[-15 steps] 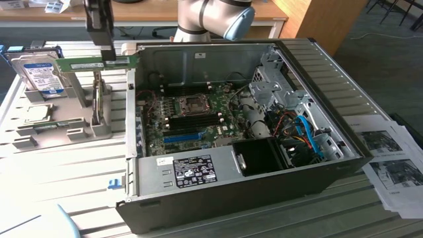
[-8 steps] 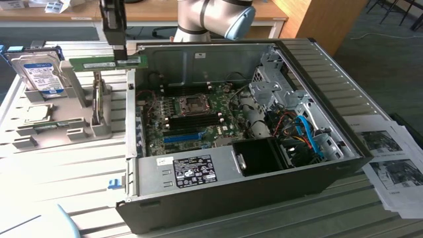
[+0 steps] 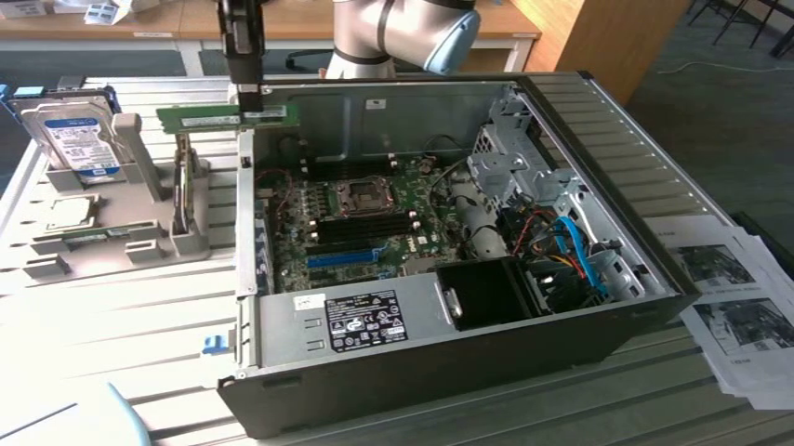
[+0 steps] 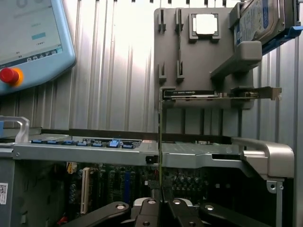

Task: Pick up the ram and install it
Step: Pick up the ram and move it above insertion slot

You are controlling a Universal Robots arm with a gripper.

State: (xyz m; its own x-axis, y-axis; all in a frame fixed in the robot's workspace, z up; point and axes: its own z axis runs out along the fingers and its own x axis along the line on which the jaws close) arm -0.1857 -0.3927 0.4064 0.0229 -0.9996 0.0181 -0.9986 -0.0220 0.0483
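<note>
**A:** How far along is the work on the ram [image 3: 211, 115]?

**B:** As I judge it, the pick-up is done and the installing is not. The stick hangs level in the air, broad face toward the exterior view. It is just above the top edge of the computer case [image 3: 496, 344] wall that faces the grey parts rack [image 3: 125, 237]. One end reaches out over the rack and the other over the open case.

**A:** And the gripper [image 3: 252, 104]?

**B:** It comes down from above. Its fingers [image 4: 176, 210] are nearly together and pinch the ram off-centre, nearer the end over the case. In the wrist view the board shows edge-on, as a thin line rising from between the pads.

**A:** What remains?

**B:** The seating. The motherboard [image 3: 360, 223] lies on the case floor, well below the stick. The dark slots beside the processor socket [image 3: 363, 193] look unfilled, though I cannot tell this for certain. The ram touches none of them.

**A:** Other items?

**B:** The case stands in the middle of the slatted table [image 3: 149, 316]. The rack sits toward the table edge on the exterior view's left. A hard drive [image 3: 74, 139] stands upright in the rack, near the far corner.
</note>
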